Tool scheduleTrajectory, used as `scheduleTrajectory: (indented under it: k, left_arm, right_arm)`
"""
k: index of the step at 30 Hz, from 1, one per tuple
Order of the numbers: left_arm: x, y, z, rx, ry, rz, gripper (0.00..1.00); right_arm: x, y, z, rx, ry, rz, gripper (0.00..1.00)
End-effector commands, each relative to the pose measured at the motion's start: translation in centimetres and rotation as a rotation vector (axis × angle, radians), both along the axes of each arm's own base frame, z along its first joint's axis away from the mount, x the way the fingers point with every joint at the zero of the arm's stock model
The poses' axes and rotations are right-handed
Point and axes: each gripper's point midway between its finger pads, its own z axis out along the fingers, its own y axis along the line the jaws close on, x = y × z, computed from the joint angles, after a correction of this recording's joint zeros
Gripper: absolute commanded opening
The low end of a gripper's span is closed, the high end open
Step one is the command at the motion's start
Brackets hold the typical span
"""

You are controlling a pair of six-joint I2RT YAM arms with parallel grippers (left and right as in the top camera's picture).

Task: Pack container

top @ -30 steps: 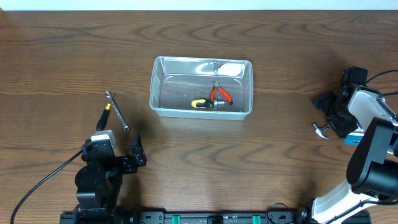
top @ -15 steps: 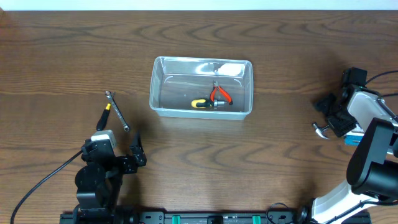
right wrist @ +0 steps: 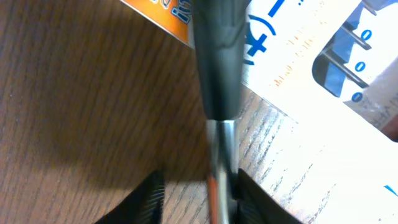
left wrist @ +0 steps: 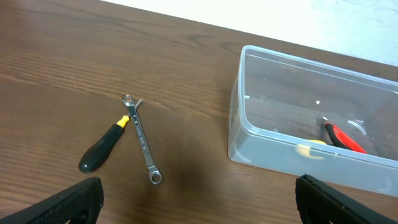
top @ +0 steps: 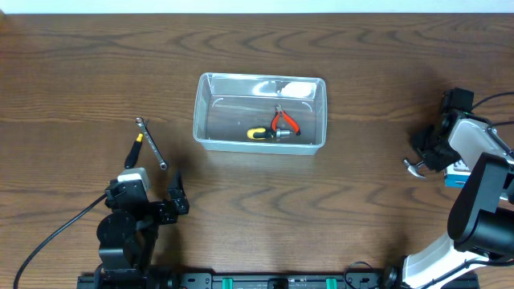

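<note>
One view only (right wrist) | right gripper (right wrist: 200, 198) straddles hammer (right wrist: 217, 74) shaft

The container (left wrist: 280, 155) runs off the left wrist view's right edge; the right arm (top: 482, 193) hides most of the box (top: 454, 178).

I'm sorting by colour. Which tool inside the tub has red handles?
The pliers in the tub; the screwdriver beside them has a yellow-and-black handle.

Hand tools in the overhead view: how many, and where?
5. Pliers and a yellow-handled screwdriver lie in the container; a wrench and a black-handled screwdriver lie left of it; a hammer is at the right hand. More may be hidden there.
</note>
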Motion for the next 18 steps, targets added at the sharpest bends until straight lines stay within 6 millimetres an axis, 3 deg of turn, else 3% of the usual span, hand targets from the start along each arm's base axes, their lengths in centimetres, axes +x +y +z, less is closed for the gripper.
scheduleTrajectory:
  k: [1,18]
  left_arm:
    - [-0.03,-0.04,1.01,-0.006,-0.022,0.000,0.98]
    - [-0.03,-0.04,1.01,-0.006,-0.022,0.000,0.98]
  right_arm:
    - [-1.82,-0.21,-1.16,-0.006,0.063,-0.010,0.28]
    - [-1.80,-0.22,-1.16,-0.007,0.062,-0.010,0.01]
